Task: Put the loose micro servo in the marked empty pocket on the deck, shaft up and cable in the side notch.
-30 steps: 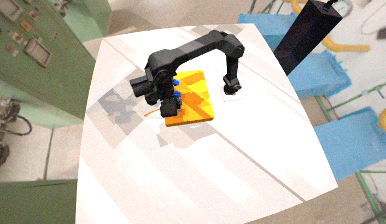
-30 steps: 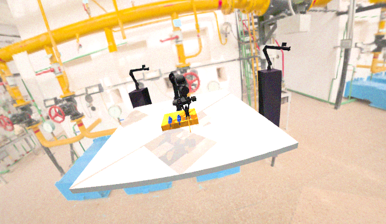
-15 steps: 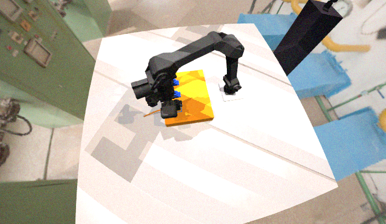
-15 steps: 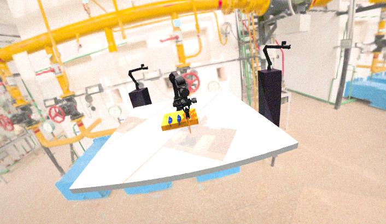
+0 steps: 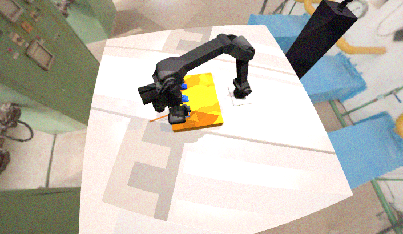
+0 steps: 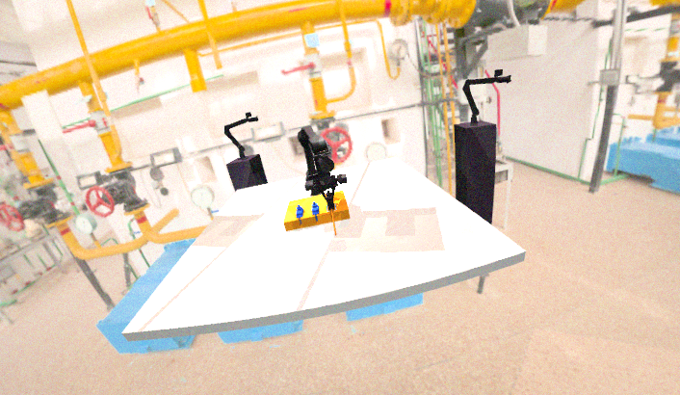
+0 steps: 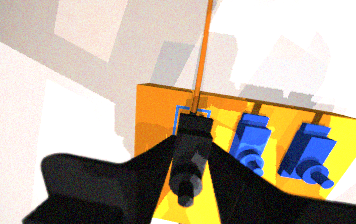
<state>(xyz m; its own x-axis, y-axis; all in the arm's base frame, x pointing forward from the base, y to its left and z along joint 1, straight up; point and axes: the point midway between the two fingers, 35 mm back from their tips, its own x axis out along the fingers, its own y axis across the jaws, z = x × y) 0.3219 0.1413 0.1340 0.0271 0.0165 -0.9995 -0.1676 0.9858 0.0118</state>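
White curved table top [image 5: 252, 165] carries everything; wide bare surface shows on all sides of the work area, and its edges lie well away from it. Black six-joint arm [image 5: 208, 49] arches from its base on a small white square plate [image 5: 249, 101] over to the flat yellow-orange rectangular deck [image 5: 208, 100]. In the top view the arm and wrist hide most of the deck's left edge, so the pocket cannot be made out there. Black parallel-jaw gripper [image 7: 192, 165] pinches the dark grey micro servo [image 7: 191, 150], jaws pressed on its sides. In the wrist view the servo sits over the blue-outlined marked pocket [image 7: 178, 116] near the deck's left end, covering most of it; whether it is seated or its ears touch the deck cannot be told. Its thin orange cable [image 7: 203, 55] runs straight off past the deck's far edge onto the table, the end cut off by the frame. Two blue mounted servos [image 7: 252, 140] sit beside it, shafts visible; the far right one is wholly in the frame.
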